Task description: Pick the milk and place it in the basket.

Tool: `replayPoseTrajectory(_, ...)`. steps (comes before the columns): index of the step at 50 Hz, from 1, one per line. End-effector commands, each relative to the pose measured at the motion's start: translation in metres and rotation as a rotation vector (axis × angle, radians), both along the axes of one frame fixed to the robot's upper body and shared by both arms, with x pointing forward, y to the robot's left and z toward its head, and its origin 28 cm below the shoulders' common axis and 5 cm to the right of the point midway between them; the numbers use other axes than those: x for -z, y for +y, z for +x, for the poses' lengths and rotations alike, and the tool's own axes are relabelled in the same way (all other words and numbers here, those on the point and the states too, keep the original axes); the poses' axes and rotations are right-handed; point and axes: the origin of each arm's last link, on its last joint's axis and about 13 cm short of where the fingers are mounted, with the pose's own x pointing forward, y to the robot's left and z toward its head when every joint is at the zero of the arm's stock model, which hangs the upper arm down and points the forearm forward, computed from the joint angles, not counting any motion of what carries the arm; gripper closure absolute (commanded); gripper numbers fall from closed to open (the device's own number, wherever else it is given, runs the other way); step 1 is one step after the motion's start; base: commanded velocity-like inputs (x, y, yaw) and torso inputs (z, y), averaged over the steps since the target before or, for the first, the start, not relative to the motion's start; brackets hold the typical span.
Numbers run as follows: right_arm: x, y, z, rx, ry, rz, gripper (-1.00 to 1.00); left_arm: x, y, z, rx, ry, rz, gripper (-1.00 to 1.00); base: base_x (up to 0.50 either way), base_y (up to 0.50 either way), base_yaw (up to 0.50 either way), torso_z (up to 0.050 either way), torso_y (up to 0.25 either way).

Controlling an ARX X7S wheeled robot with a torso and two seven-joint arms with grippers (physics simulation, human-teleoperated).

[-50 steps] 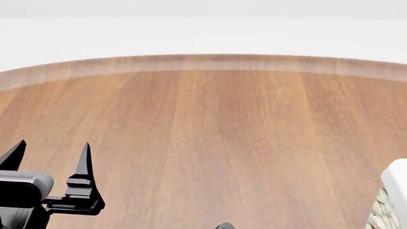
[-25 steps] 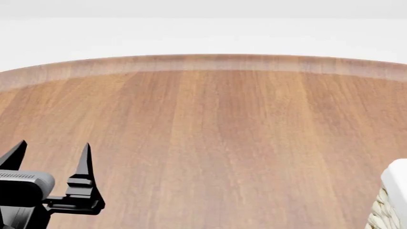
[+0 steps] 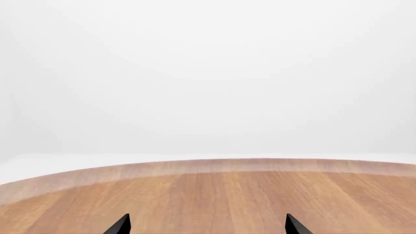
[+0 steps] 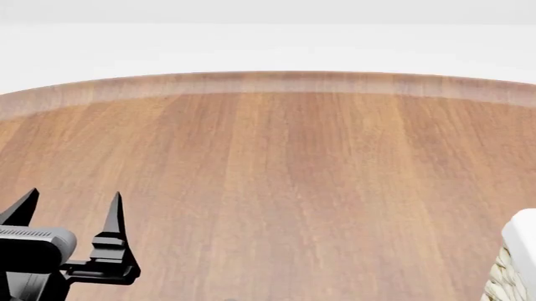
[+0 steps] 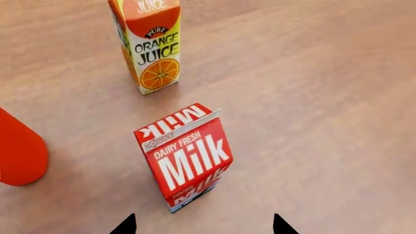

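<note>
Step in hand: approach, R gripper (image 5: 202, 225) lining up over the milk (image 5: 185, 156). Only its two fingertips show, set wide, w/ nothing between them. Milk stands upright on the tabletop (image 5: 325, 97), just ahead of the tips and centred in the gap. Beyond it, an orange juice carton (image 5: 148, 44) stands apart; a red object (image 5: 19, 151) sits off to one side. L gripper (image 4: 67, 219) hangs open and idle over bare wood. Basket (image 4: 515, 266) peeks in at head view's right edge. Next, I'd judge: descend straight, straddle the carton, close.
</note>
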Motion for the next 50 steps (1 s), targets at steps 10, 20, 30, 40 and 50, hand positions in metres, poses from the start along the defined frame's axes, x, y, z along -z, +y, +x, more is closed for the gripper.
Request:
replayPoseTrajectory(10, -0.011, 0.003, 0.004, -0.042, -0.071, 0.082, -1.0, 0.001, 0.0, 0.002, -0.002, -0.004, 0.0, -1.0, 0.0, 0.0, 0.0, 0.0, 0.0)
replayPoseTrajectory(20, -0.008, 0.009, 0.005, -0.12, -0.034, 0.118, -1.0, 0.003, 0.001, 0.003, -0.005, -0.001, -0.001, -1.0, 0.0, 0.0, 0.0, 0.0, 0.0)
replayPoseTrajectory(30, -0.004, 0.011, 0.007, -0.135, -0.031, 0.121, -1.0, 0.005, 0.0, 0.003, -0.003, 0.003, 0.0, -1.0, 0.0, 0.0, 0.0, 0.0, 0.0)
replayPoseTrajectory(40, 0.0, 0.011, 0.013, -0.135, -0.025, 0.127, -1.0, 0.005, 0.001, 0.003, -0.002, 0.004, 0.002, -1.0, 0.0, 0.0, 0.0, 0.0, 0.0)
replayPoseTrajectory(50, -0.003, 0.009, 0.015, -0.117, -0.047, 0.113, -1.0, 0.005, 0.0, 0.003, -0.002, 0.003, 0.005, -1.0, 0.0, 0.0, 0.0, 0.0, 0.0)
